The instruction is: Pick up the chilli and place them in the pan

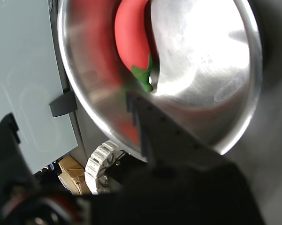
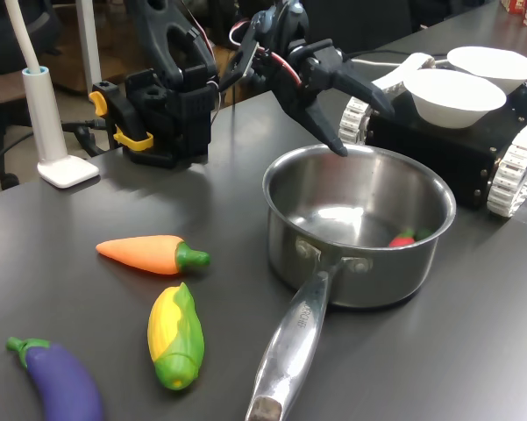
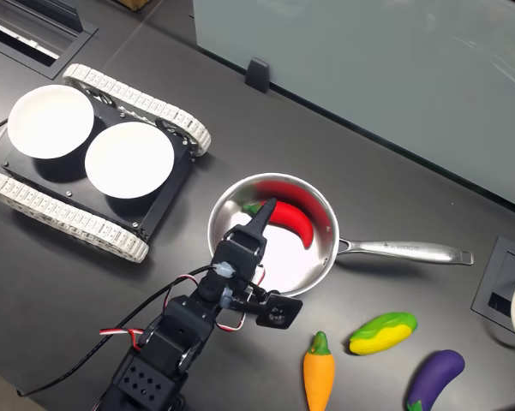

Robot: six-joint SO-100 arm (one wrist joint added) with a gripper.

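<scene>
A: Going left to right in the first exterior view, what do I have?

B: Toward the worktop's near edge lie the eggplant (image 2: 57, 379), the carrot (image 2: 149, 254) and the corn (image 2: 175, 335), all well apart from the arm. Next comes the pan (image 2: 359, 228), mid-worktop, handle toward the near edge. The chilli (image 2: 403, 238) lies on its floor against the far-side wall; in the second exterior view I see it curved along that wall (image 3: 287, 211).

A: And the gripper?

B: The gripper (image 2: 355, 114) hangs above the pan's rim, jaws spread wide and holding nothing. In the wrist view the chilli (image 1: 133, 40) lies clear of the fingertip (image 1: 138, 115).

A: Step in hand?

B: I judge the placing done, release complete. The next move calls for lifting the arm clear without nudging the rim.
</scene>
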